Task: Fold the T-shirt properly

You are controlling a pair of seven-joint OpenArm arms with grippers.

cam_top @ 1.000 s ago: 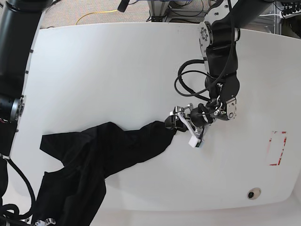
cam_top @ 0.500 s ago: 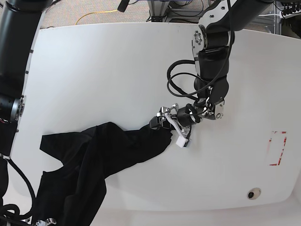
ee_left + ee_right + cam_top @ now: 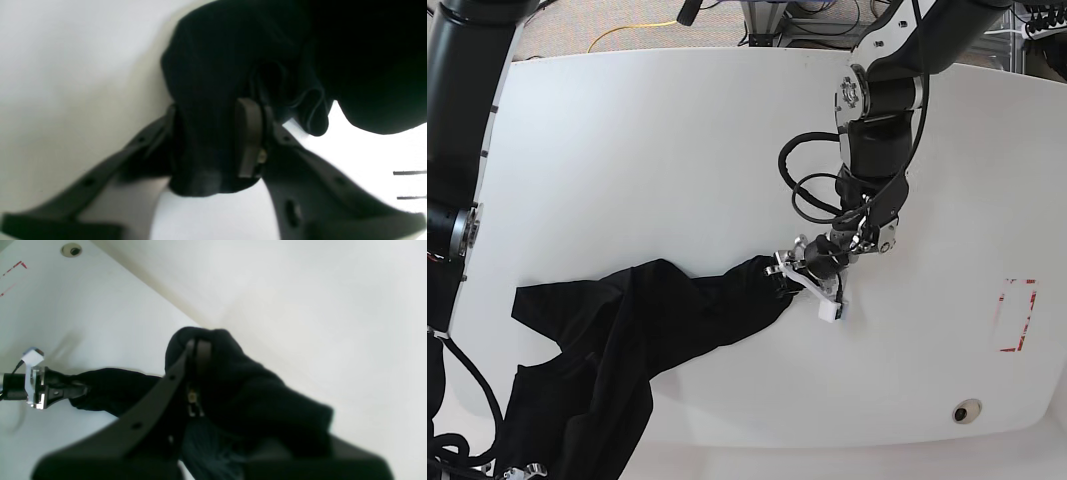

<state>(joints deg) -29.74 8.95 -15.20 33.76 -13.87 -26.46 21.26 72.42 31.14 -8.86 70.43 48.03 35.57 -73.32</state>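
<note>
Change since a second ago: our left gripper (image 3: 784,275) has swung in over the shirt's far tip, and its jaws, which stood apart around the cloth, are now closing on it.
Left jaws: partly open, closing on a bunched fold of the T-shirt (image 3: 213,100), cloth filling the gap between the fingers (image 3: 248,136).
Right jaws: our right gripper (image 3: 196,373) is clamped tight, with black fabric wrapped about it.
Where the shirt lies: crumpled on the white table (image 3: 677,150), low on the base view's left, spilling over the near edge.
Long axis: the T-shirt (image 3: 647,330) stretches from that heap up toward the left gripper.
Relation that matters: the bulk lies away from the left jaws, toward the right arm's side; we judge a spreading pull comes next.
</note>
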